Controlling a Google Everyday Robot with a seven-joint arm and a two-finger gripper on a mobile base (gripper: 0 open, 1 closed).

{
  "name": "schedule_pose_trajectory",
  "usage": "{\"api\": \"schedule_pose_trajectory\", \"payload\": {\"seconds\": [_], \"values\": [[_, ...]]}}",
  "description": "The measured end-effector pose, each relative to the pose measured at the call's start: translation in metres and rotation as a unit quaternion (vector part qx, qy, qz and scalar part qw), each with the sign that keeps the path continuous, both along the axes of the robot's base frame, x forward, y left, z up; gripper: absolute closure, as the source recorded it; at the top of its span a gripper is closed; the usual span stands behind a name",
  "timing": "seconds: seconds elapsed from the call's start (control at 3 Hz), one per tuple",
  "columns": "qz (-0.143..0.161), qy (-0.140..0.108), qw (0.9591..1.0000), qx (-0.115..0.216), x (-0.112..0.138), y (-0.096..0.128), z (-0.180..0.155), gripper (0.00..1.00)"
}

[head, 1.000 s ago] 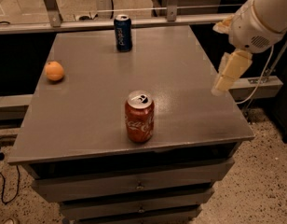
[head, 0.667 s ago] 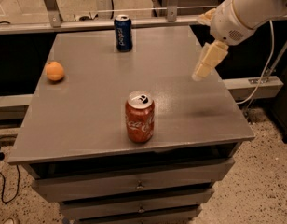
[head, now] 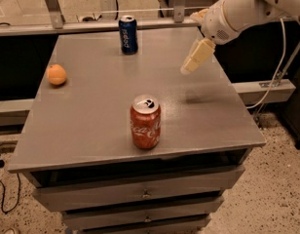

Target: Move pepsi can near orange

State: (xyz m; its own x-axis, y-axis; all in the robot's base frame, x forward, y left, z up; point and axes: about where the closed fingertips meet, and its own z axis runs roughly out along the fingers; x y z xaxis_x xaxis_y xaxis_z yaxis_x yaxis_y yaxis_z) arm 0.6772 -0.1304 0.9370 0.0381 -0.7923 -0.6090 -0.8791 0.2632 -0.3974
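Observation:
The dark blue pepsi can stands upright near the far edge of the grey table. The orange lies near the table's left edge, in front of and to the left of the can. My gripper hangs in the air above the right part of the table, well to the right of the pepsi can, with its cream-coloured fingers pointing down and left. It holds nothing.
A red Coca-Cola can stands upright near the table's front edge, in the middle. The table has drawers below. A metal rail runs behind the table. A cable hangs at the right.
My arm has moved left and farther back over the table, from beyond its right edge toward the pepsi can. The cans and the orange have not moved.

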Motion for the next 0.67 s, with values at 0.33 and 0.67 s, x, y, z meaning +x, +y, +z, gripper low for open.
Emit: {"api": "schedule_pose_trajectory", "payload": {"seconds": [0.33,0.67], "values": [[-0.021,-0.005,0.9996,0.018,0.013,0.012,-0.007,0.0],[-0.062,-0.011,0.9965,0.055,0.049,0.036,-0.019,0.0]]}}
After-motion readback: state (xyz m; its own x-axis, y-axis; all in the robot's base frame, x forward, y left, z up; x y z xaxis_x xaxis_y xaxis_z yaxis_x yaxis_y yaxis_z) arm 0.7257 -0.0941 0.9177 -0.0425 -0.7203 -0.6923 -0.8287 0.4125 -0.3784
